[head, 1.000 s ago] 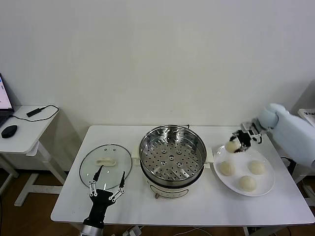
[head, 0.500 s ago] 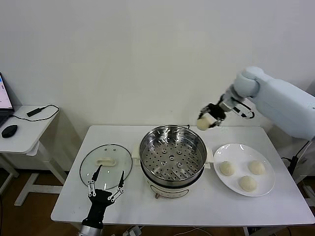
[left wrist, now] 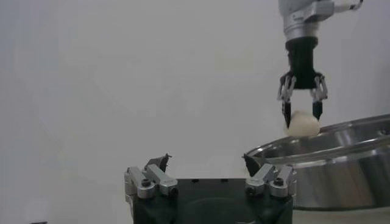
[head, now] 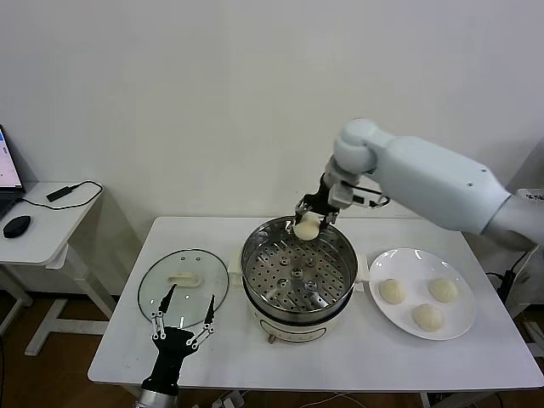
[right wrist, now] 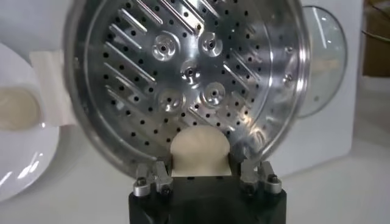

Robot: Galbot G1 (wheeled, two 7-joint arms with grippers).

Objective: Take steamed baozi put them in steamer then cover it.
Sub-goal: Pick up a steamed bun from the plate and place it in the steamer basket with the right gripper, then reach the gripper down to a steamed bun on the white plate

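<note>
Holding 1 cream-white pleated baozi [head: 306, 228] clenched in right gripper [head: 309, 223] jaws above large shiny steel steamer's [head: 255, 274] far rim; risking bouncing off the rim if releasing early. Left gripper [head: 183, 319] idling, jaws spread.

The steamer [head: 297, 270] is shiny silver steel, its inner tray dotted with rows of small round holes and short slots, and it sits on a white base. The steamed baozi [head: 306, 228] held over it is pale cream, as are the three on the glossy white plate [head: 455, 327]. The glass lid [head: 183, 285] is clear with a cream-white handle. The desk [head: 340, 357] is white. The right end effector [head: 308, 223] is black with grey metal parts on a white arm; the left end effector [head: 183, 327] is black.
</note>
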